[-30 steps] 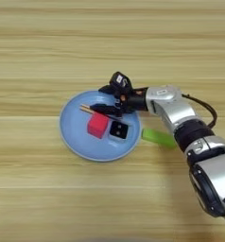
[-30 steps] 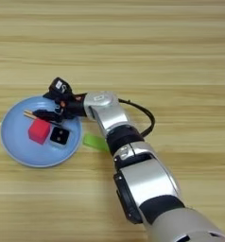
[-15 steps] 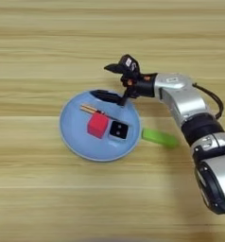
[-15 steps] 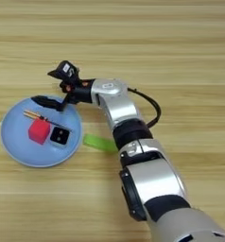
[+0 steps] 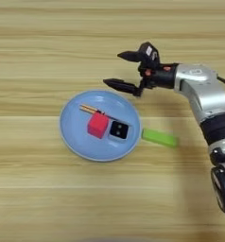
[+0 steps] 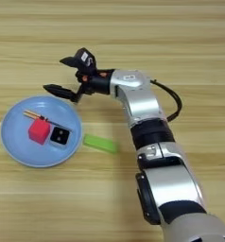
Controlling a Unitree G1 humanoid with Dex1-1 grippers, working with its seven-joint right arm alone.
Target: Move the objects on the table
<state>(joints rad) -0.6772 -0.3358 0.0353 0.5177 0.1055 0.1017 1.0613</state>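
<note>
Hovering above the worktop's light-brown wood (image 5: 38,42) just beyond the far rim of the large light-blue round plate (image 5: 74,137): two-fingered black gripper (image 5: 120,70), spread wide, gripping nothing. Sitting in the plate, touching: small red cube (image 5: 98,125), black-faced white-edged square block (image 5: 118,130), slim yellow-handled screwdriver (image 5: 89,109) poking out behind the cube, running diagonally. Lying outside, just right of the plate, nearer than the gripper: flat green bar (image 5: 159,137), long axis roughly left-right, nothing blocking it.

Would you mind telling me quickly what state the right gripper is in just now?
Right gripper: open, holding nothing, jaws spread wide just beyond the plate's far rim.
</note>
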